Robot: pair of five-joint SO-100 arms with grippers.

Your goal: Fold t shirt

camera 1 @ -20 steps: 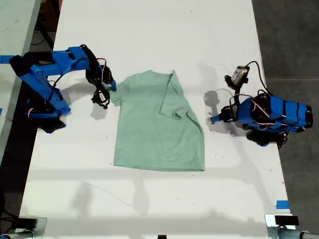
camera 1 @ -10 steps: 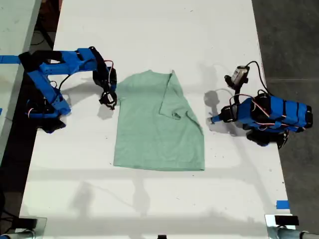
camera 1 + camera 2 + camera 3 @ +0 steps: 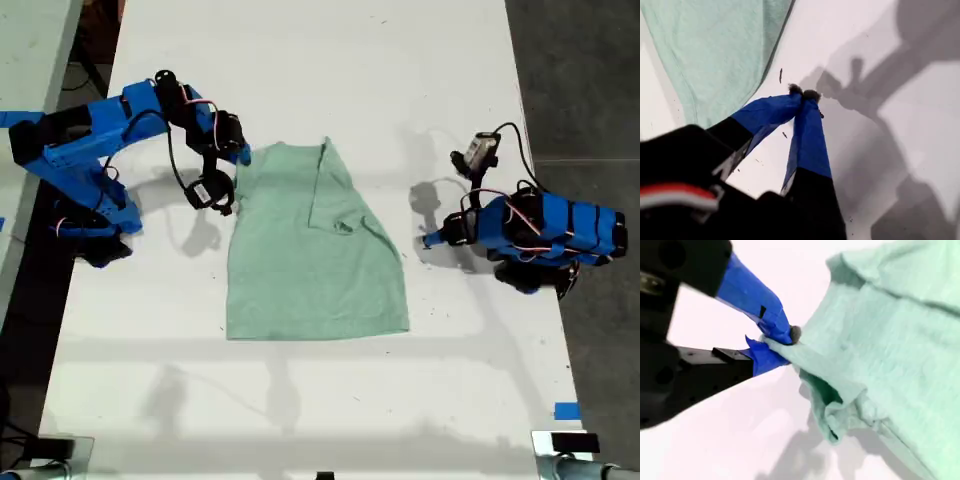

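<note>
The pale mint-green t shirt (image 3: 310, 270) lies flat in the middle of the white table, one sleeve folded over onto its chest. At the exterior view's left, my second gripper (image 3: 240, 158) is shut on the other sleeve and holds it bunched and raised off the table. The second wrist view shows that cloth (image 3: 890, 340) pinched between the blue tips of my second gripper (image 3: 780, 340). At the exterior view's right, my first gripper (image 3: 428, 240) rests low, apart from the shirt. My first gripper (image 3: 802, 92) is shut with nothing in it, the shirt's edge (image 3: 715, 45) beyond it.
The white table (image 3: 320, 60) extends well beyond the shirt on every side. A small camera on a cable (image 3: 480, 150) stands up from the arm at the exterior view's right. Blue tape (image 3: 566, 410) marks the table's near edge there.
My second arm has lifted and swung toward the shirt's collar with the sleeve in its grip. The shirt has slid slightly toward the exterior view's left. The first arm has not moved.
</note>
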